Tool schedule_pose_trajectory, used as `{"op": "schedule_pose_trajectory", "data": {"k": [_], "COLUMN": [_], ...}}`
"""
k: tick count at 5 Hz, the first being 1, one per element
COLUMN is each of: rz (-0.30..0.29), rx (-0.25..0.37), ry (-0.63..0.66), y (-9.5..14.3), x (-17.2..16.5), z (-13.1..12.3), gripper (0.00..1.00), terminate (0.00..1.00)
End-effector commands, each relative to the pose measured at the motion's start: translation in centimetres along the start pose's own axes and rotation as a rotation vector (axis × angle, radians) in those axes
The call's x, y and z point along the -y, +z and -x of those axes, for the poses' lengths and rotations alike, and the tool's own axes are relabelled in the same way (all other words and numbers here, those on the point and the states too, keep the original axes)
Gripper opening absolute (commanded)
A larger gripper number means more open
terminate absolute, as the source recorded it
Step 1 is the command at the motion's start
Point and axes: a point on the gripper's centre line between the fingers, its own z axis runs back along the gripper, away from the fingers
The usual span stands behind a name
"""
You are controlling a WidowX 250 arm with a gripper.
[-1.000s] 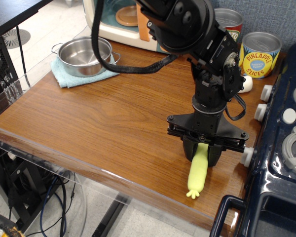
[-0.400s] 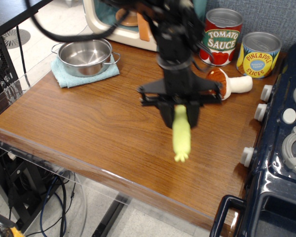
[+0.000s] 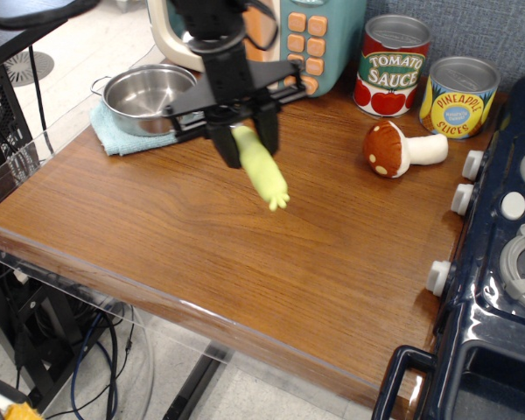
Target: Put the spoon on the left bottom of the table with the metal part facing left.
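Observation:
My gripper [image 3: 242,136] is shut on the spoon [image 3: 261,171] and holds it in the air above the middle-left of the brown table [image 3: 157,227]. The spoon's pale yellow-green handle sticks out down and to the right, ending in small nubs. The metal part is hidden between the fingers. The gripper hangs just right of the steel pot.
A steel pot [image 3: 149,98] on a blue cloth [image 3: 122,136] stands at the back left. A toy mushroom [image 3: 394,149], a tomato sauce can [image 3: 391,66] and a pineapple can [image 3: 461,96] stand at the back right. A dark blue toy stove [image 3: 499,262] fills the right edge.
The gripper has lifted the spoon from the table's front right and carried it left and back, turning so the handle now points down-right.

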Motion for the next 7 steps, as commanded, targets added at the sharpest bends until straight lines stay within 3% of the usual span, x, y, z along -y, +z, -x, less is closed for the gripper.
{"op": "schedule_pose_trajectory", "data": {"k": [1, 2, 4, 5, 6, 7], "rz": [-0.013, -0.080, -0.273, -0.313, -0.299, -0.295], "rx": [0.169, 0.192, 0.192, 0.145, 0.102, 0.100], "ry": [0.389, 0.527, 0.623, 0.660, 0.647, 0.652], "y": [2.1, 1.4, -2.0, -3.5, -4.6, -4.6], "x": [-5.0, -6.5, -10.0, -11.8, -12.1, -12.0], "z": [-2.7, -3.0, -3.6, -3.6, -3.3, -3.3], "gripper": [0.00, 0.00, 0.00, 0.00, 0.00, 0.00], "terminate": [0.00, 0.00, 0.00, 0.00, 0.00, 0.00]}}
